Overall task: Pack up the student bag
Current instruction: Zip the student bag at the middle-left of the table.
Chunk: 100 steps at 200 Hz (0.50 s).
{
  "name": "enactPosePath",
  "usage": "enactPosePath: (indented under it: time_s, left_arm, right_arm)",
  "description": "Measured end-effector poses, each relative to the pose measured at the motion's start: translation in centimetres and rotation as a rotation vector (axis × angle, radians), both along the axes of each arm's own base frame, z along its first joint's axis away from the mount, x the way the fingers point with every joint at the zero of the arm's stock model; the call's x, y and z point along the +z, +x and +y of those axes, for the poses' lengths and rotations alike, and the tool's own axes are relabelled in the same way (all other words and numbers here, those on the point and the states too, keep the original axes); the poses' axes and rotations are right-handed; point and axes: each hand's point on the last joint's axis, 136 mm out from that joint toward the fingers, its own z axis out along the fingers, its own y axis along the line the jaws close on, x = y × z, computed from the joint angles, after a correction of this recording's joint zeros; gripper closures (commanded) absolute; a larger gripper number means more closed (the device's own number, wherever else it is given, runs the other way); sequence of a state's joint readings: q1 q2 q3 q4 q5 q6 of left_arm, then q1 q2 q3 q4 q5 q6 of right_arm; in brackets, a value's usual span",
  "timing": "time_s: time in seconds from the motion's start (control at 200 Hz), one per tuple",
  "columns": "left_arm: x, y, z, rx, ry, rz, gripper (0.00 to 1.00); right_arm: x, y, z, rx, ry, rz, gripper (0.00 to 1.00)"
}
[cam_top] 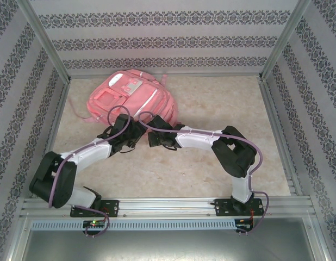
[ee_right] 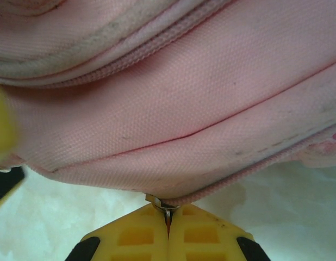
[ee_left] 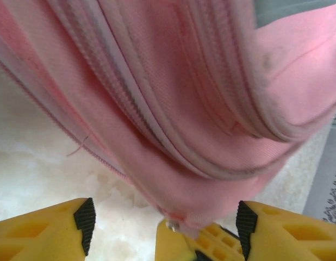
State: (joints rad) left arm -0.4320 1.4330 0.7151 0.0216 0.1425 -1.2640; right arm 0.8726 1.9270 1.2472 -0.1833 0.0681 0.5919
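Note:
The student bag, a large pink backpack with white patches, lies at the back left of the table. Both grippers meet at its near edge. My right gripper is shut on a small metal zipper pull at the bag's lower seam. My left gripper stands open, its black pads wide apart on either side of the bag's corner. Between those pads show the right gripper's yellow fingers. From above, the left gripper and the right gripper sit close together.
Patterned walls and aluminium posts enclose the table on three sides. A thin pink strap trails off the bag's left side. The marbled tabletop stretches to the right of the bag.

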Motion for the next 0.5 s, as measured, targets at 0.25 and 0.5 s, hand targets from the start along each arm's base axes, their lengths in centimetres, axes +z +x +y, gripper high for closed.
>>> enactPosePath:
  time_s: [0.25, 0.5]
  left_arm:
    - [-0.9, 1.1, -0.1, 0.067, 0.042, 0.015, 1.0]
    - [0.4, -0.5, 1.9, 0.11, 0.131, 0.055, 1.0]
  right_arm:
    - [0.1, -0.2, 0.0, 0.001, 0.01, 0.0, 1.0]
    - [1.8, -0.1, -0.6, 0.017, 0.032, -0.026, 1.0]
